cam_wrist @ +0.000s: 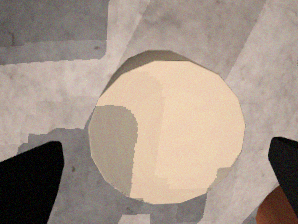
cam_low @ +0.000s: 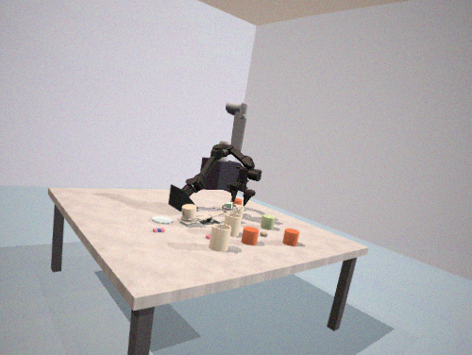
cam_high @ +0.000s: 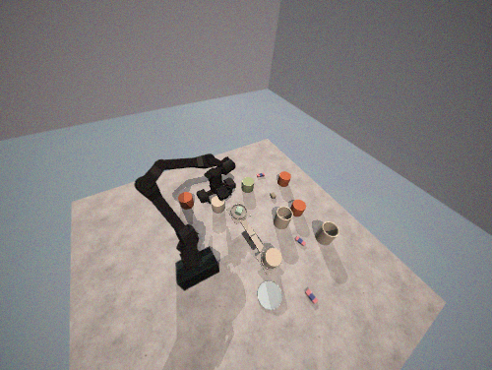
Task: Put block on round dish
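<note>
Gripper: the gripper (cam_high: 215,193) hangs above the table with its jaws spread wide and nothing between them; in the wrist view the two dark fingers sit at the lower left and lower right edges
Lifted cup: the beige cup (cam_high: 217,204) stands mouth-down on the table top (cam_high: 123,276), directly under the open jaws and beside the far end of the balance; from the wrist its flat round base (cam_wrist: 169,129) fills the middle of the view, apart from both fingers
Block: the small green block (cam_high: 239,211) lies uncovered on the round pan at the far end of the balance (cam_high: 251,235)
Other cup: the second beige cup (cam_high: 271,257) sits upside down on the opposite pan
Dish: the pale round dish (cam_high: 270,294) lies flat past that end of the balance, well apart from the block
Neighbours: an orange cylinder (cam_high: 186,200) stands just beside the lifted cup, its edge showing in the wrist view's lower right corner (cam_wrist: 280,219); a green cylinder (cam_high: 247,184) stands near the gripper on the other side
Arm: the black arm (cam_high: 162,197) reaches from its base (cam_high: 209,270) over to the lifted cup
</note>
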You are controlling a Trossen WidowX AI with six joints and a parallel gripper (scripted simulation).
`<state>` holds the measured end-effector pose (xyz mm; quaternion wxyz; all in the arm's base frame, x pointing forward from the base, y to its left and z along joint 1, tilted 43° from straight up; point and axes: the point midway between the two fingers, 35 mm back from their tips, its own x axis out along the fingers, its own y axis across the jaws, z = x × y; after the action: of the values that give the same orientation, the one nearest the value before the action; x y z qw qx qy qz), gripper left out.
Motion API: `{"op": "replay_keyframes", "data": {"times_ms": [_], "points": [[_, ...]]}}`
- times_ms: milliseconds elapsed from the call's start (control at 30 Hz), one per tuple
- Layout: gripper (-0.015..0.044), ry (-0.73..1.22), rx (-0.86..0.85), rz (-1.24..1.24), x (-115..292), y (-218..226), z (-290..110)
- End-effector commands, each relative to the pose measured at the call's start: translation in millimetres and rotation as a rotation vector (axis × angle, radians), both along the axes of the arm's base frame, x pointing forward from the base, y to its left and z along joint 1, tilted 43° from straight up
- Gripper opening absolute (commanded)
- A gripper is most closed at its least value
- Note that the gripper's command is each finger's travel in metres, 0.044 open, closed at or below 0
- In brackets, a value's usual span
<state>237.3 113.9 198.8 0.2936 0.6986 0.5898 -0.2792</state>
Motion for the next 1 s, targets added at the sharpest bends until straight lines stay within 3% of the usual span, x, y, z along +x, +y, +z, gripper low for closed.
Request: {"op": "replay_keyframes", "data": {"times_ms": [0,167,967], "points": [[0.0387,-0.006,-0.008,-0.013,3.9,-5.8,3.1],[0.0260,-0.042,-0.061,-0.035,22.5,-27.2,-1.5],[0.0260,-0.419,-0.098,0.475,39.0,-133.1,-35.7]]}}
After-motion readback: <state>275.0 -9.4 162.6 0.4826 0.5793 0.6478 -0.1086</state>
